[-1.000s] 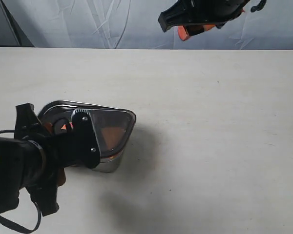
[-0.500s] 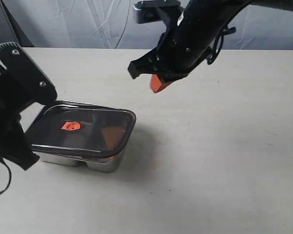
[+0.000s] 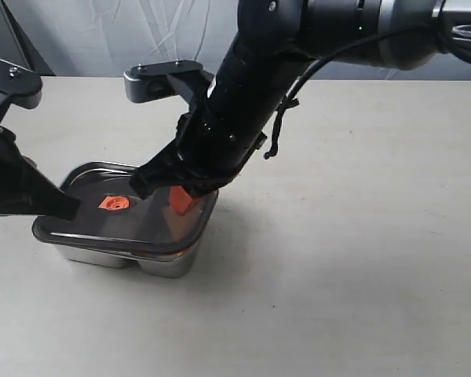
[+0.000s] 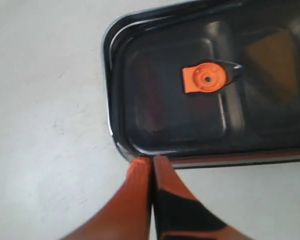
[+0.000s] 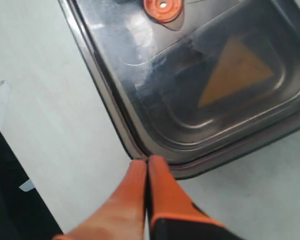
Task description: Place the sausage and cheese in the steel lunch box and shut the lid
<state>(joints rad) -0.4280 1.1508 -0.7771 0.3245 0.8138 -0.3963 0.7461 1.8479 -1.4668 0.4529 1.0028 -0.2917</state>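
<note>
The steel lunch box (image 3: pixel 163 264) stands at the left of the table, with the dark lid (image 3: pixel 133 224) lying flat on it, orange valve (image 3: pixel 114 203) up. The yellow-orange cheese (image 5: pixel 235 70) shows through the lid in one compartment and appears dimly as the cheese (image 4: pixel 272 60) in the left wrist view. I cannot make out the sausage under the dark lid. My left gripper (image 4: pixel 151 160) is shut, its tips in the air, touching nothing. My right gripper (image 5: pixel 146 161) reaches across, shut, with its tips in the air above the lid by the cheese compartment.
A bare pale tabletop (image 3: pixel 353 251) spreads to the right of the box and in front of it. Crumpled white sheeting (image 3: pixel 141 39) hangs behind the table. The right arm (image 3: pixel 243 102) crosses over the middle of the table.
The right arm has swung down from the top of the view to the lid's right side. The left arm lifted off the box and moved its tips up to the left.
</note>
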